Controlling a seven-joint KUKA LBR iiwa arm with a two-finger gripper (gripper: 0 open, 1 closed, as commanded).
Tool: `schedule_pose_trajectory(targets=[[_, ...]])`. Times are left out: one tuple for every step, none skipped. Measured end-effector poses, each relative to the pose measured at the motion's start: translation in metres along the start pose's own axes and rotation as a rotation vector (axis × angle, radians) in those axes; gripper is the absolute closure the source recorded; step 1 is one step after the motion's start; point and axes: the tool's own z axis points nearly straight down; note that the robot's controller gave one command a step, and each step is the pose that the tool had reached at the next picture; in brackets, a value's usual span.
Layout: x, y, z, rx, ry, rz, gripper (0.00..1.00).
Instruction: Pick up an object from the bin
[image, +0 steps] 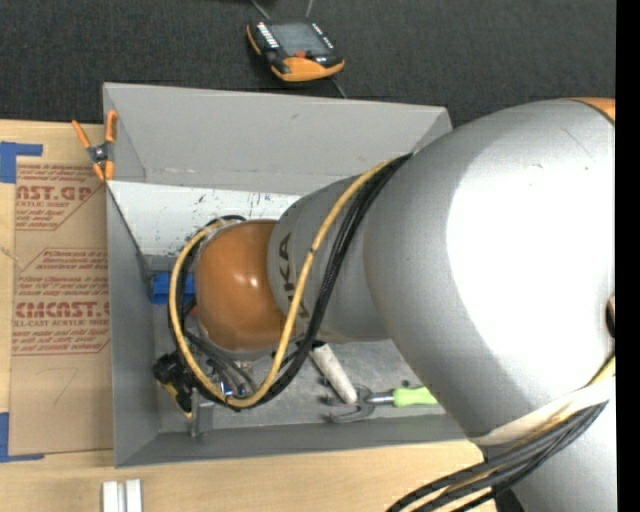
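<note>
Against the bin's (135, 400) near wall lies a green-handled metal implement (415, 397), lengthwise along the wall. Just behind it is a white stick (333, 373), slanting away to the left. Both sit to the right of the tool (190, 395), which hangs in the near left corner. Whether it is spread or pressed together I cannot tell. Farther back, probably closer to the tool, a small blue piece (158, 288) hugs the left wall.

one white stick (333, 373), one green-handled tool (415, 397), one blue piece (158, 289)
</note>
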Motion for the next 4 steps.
schedule_pose_trajectory(targets=[[-0.015, 0.01, -0.087, -0.002, -0.016, -0.06, 0.0], [0.001, 0.004, 0.003, -0.002, -0.001, -0.012, 0.0], [-0.003, 0.015, 0.004, -0.009, -0.02, 0.161, 0.0], [0.001, 0.004, 0.004, -0.003, -0.001, -0.01, 1.0]])
